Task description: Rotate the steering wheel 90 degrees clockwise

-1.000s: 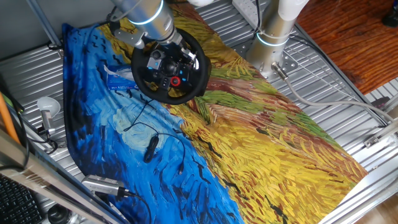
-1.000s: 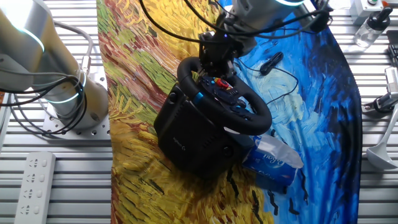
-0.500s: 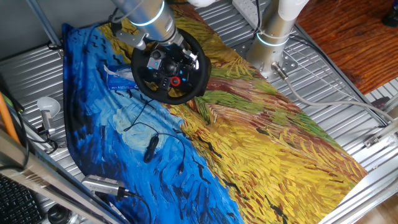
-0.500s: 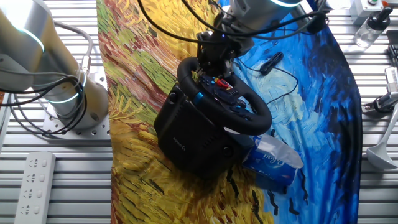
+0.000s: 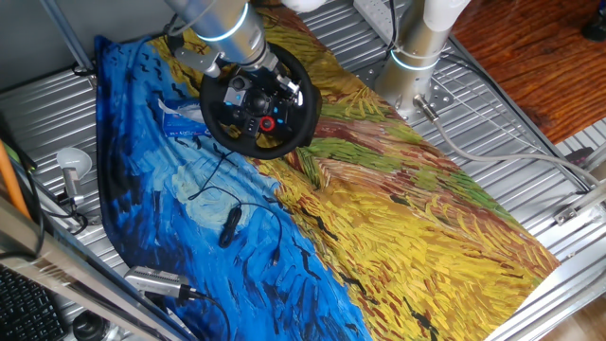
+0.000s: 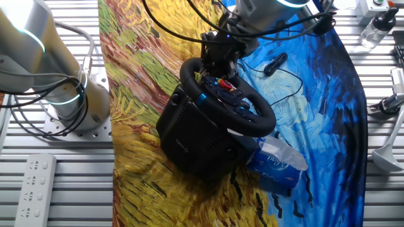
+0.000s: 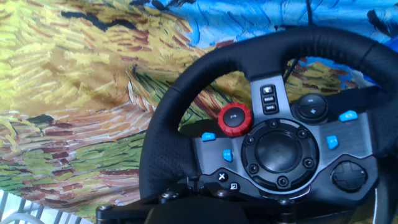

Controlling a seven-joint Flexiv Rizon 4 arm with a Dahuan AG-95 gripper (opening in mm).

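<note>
Steering wheel (image 5: 258,99) on painted cloth (image 5: 398,218), arm angled down over its hub, gripper (image 6: 218,58) at wheel's rim, grip state unclear

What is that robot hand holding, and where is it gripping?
The gripper sits at the steering wheel, at the far part of its rim beside the hub. Whether the fingers actually clamp it cannot be told.
</note>
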